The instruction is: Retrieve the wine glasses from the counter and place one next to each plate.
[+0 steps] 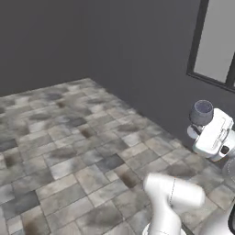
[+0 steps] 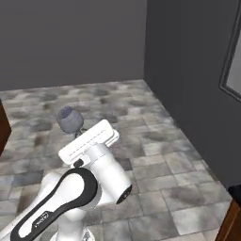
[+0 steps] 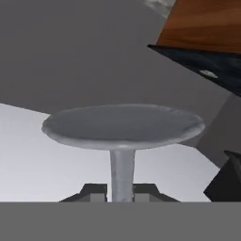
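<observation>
My gripper (image 1: 198, 126) is shut on the stem of one clear greyish wine glass (image 1: 202, 112), held in the air over the tiled floor. In the right base view the glass bowl (image 2: 69, 118) sticks out beyond the white hand, with the gripper (image 2: 78, 133) just below it. The hand view looks along the stem at the glass's round foot (image 3: 123, 124), and the gripper (image 3: 122, 192) clamps the stem between both dark tips. A black marble slab (image 3: 207, 62) beside a brown wood panel crosses that view's upper right; I cannot tell whether it is the counter. The other glass and one plate are out of view.
Grey stone floor tiles (image 1: 69, 147) spread ahead, closed off by dark grey walls (image 2: 188, 66). A dark-framed pale window (image 1: 215, 41) sits on the right wall. Brown wooden cabinet edges show at the lower right (image 2: 233, 219) and far left (image 2: 2, 127).
</observation>
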Robot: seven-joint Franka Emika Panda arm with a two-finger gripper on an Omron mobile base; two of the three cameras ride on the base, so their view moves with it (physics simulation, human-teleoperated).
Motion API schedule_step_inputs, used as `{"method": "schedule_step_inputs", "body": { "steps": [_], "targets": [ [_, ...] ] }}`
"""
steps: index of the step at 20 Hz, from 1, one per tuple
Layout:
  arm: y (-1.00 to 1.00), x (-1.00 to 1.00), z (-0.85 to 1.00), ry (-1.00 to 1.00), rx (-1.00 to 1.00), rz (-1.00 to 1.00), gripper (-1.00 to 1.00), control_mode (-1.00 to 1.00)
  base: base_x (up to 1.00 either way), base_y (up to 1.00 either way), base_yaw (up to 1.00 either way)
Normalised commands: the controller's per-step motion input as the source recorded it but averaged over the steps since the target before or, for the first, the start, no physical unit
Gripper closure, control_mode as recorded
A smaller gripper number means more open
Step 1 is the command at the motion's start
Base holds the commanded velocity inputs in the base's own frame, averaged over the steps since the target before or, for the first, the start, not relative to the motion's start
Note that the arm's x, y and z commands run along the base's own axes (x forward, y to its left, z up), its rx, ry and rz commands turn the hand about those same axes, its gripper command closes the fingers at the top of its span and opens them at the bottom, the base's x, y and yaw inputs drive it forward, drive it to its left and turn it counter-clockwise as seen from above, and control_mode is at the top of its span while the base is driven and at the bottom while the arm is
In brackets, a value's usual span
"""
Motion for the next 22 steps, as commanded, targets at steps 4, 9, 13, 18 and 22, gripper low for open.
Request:
{"method": "schedule_step_inputs", "body": {
  "steps": [4,9,13,18,22],
  "targets": [
    [0.0,0.0,0.0,0.0,0.0,0.0,1.0,1.0,0.0,0.0,1.0],
    [0.0,0.0,0.0,0.0,0.0,0.0,1.0,1.0,0.0,0.0,1.0],
    [0.0,0.0,0.0,0.0,0.0,0.0,1.0,1.0,0.0,0.0,1.0],
    [0.0,0.0,0.0,0.0,0.0,0.0,1.0,1.0,0.68,-0.08,0.88],
    [0.0,0.0,0.0,0.0,0.0,0.0,1.0,1.0,0.87,-0.72,0.59]
  ]
}}
